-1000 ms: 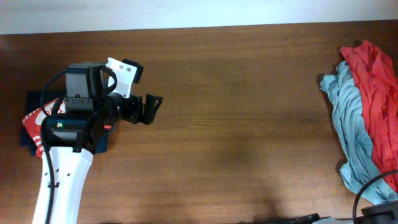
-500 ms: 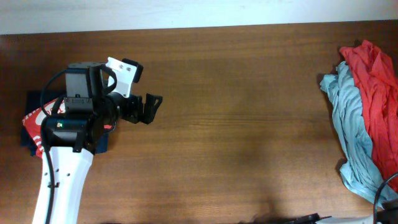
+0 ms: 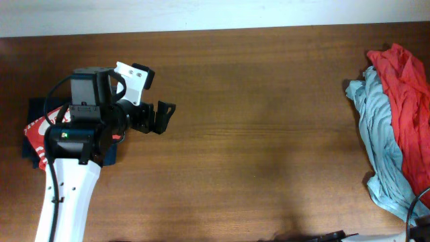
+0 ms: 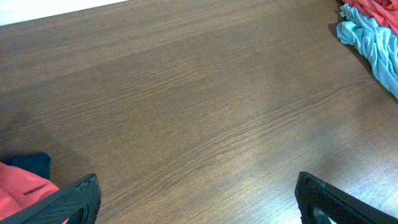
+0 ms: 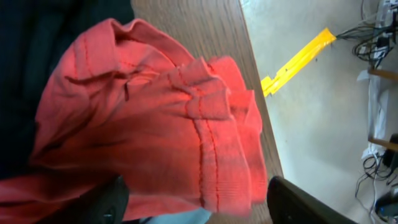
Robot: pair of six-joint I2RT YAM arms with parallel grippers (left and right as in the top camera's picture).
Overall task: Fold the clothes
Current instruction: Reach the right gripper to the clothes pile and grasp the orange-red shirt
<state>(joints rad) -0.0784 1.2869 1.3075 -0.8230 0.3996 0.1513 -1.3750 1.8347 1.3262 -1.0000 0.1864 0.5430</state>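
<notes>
**Both hands spread; left over bare bench, right over the red garment**

Right hand (image 5: 205,208): its two fingers show at the lower corners of the right wrist view, set wide apart. The red garment (image 5: 155,118) lies crumpled directly beneath and between them, with a stitched hem running down its middle. I cannot tell whether the fingers touch the cloth. A sliver of the light blue garment (image 5: 180,218) shows at the bottom edge, under the red. Beyond the cloth is the bench (image 5: 205,31) edge, then the floor (image 5: 311,124) with a yellow strip (image 5: 298,59).

Left hand (image 3: 161,115): fingers spread, nothing between them. In the left wrist view only bare wood lies under the gap. Just behind it, partly under the left arm, sits a flat stack of dark blue and red cloth (image 3: 33,128) at the left edge of the bench.

Farther out: a wide stretch of bare wood. At the far right edge of the bench is the loose pile. The light blue garment lies on the inner side and the red garment on top and to the outside, the two touching. The pile is well apart from the left hand.
</notes>
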